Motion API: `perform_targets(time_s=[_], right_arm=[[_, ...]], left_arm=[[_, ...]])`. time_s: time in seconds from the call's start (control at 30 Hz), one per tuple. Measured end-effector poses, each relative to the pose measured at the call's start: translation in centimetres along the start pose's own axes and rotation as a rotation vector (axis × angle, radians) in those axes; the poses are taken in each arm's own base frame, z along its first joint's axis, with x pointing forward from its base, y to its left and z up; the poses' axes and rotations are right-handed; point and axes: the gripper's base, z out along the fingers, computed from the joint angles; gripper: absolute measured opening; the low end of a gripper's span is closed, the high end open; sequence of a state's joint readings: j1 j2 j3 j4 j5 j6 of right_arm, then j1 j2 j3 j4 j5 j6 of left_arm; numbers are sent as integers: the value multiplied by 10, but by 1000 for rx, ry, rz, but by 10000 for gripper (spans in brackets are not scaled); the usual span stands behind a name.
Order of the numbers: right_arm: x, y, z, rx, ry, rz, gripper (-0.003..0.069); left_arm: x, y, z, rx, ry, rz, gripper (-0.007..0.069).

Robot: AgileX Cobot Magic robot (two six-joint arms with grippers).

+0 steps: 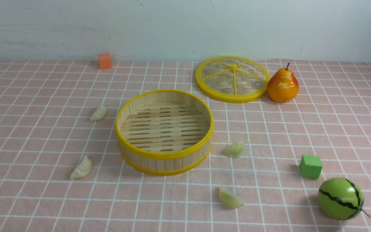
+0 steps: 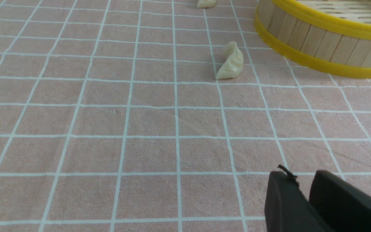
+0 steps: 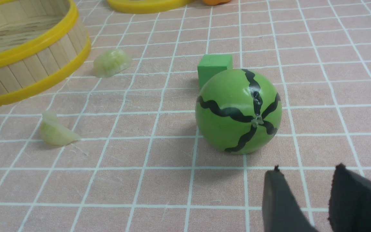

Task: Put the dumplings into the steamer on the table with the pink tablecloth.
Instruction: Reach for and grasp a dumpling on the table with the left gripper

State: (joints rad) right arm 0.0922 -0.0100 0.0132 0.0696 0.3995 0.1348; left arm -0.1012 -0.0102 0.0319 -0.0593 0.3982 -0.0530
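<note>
Well, nothing is in the steamer (image 1: 163,156) yet; it stands empty about the middle of the table (image 1: 27,206), and all four dumplings lie loose on the pink tablecloth (image 1: 333,129) around it. Toward the left edge are the far white dumpling (image 1: 99,112), near the steamer's wall, and the near white dumpling (image 1: 81,168), a little closer to the front edge. Toward the right edge are the far green dumpling (image 1: 234,149), just beside the steamer, and the near green dumpling (image 1: 230,198), closest to the front edge. The left gripper (image 2: 304,190) hangs low over bare cloth, its fingers drawn almost together with nothing between them. The right gripper (image 3: 308,175) shows a modest gap, also empty, with the toy watermelon (image 3: 238,111) and the green block (image 3: 214,66) right in front of it. The dumplings look very light, and smooth enough to squirt out of a hard pinch. Whether they are soft or rigid I cannot tell. My guess is that the surest hold is across the plump belly, one finger on each flat side of the pleated ridge, rather than on the thin pointed ends. Being so small and low, each would need the fingertips brought right down to the cloth. The near white dumpling looks the handiest for the left gripper.
</note>
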Motion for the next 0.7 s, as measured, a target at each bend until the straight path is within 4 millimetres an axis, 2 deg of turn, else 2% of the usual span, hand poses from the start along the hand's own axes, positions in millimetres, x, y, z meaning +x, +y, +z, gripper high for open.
perform_targets(time_s=[0.7], right_arm=[[0, 0, 0, 0, 0, 0, 239]], left_arm=[[0, 0, 0, -4, -1, 12, 135]])
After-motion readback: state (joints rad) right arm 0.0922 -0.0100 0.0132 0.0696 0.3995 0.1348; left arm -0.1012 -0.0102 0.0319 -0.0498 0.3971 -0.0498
